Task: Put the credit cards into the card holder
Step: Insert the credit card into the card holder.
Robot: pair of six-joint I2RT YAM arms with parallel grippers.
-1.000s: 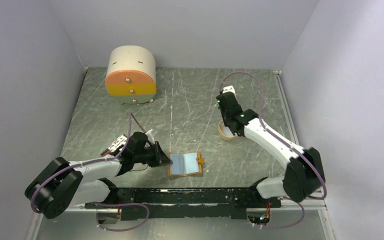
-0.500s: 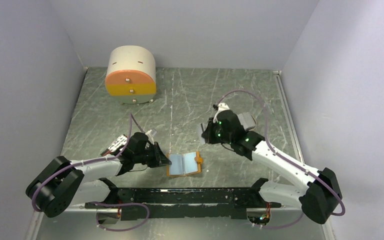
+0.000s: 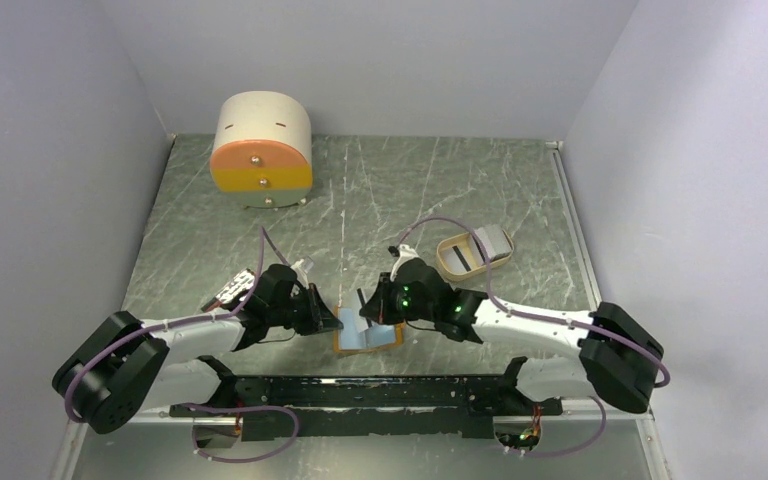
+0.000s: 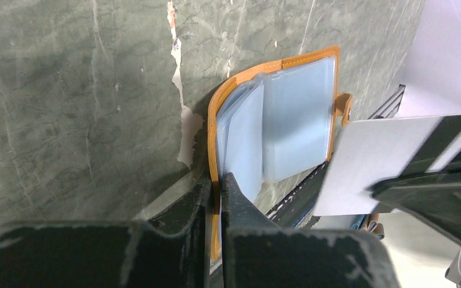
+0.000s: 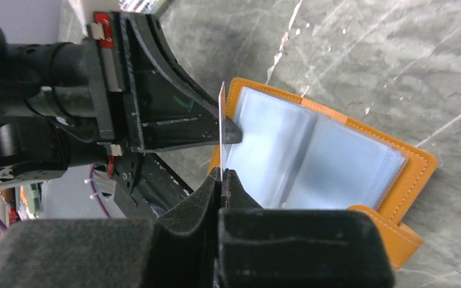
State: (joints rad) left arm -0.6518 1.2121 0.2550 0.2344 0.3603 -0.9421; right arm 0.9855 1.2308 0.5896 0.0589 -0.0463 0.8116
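1. The card holder (image 3: pixel 370 340) lies open on the surface (image 3: pixel 380 200) at the lower centre of the top view, with its pale blue sleeves turned upward.
2. Its left orange cover is clamped by the left tool (image 4: pixel 217 183). The jaws are pressed together on the leather edge, so the holder is pinned in place.
3. One credit card (image 4: pixel 375 165) is pinched in the right tool (image 5: pixel 221 175), whose jaws are closed on it. The card is held on edge just above the left sleeves and is not yet inserted.
4. The step in hand is judged to be the insertion. Which way the sleeve mouths open cannot be told, so the card's leading edge should first be lined up with one.
5. The card is best tilted towards flat and slid along the sleeve — not pressed down onto the plastic, which would buckle.
6. The left clamp should be held firm so that the holder is not dragged.
7. A further card (image 3: pixel 493 241) is seen in the tan tray (image 3: pixel 441 262) at the right middle of the top view — well apart from the holder.
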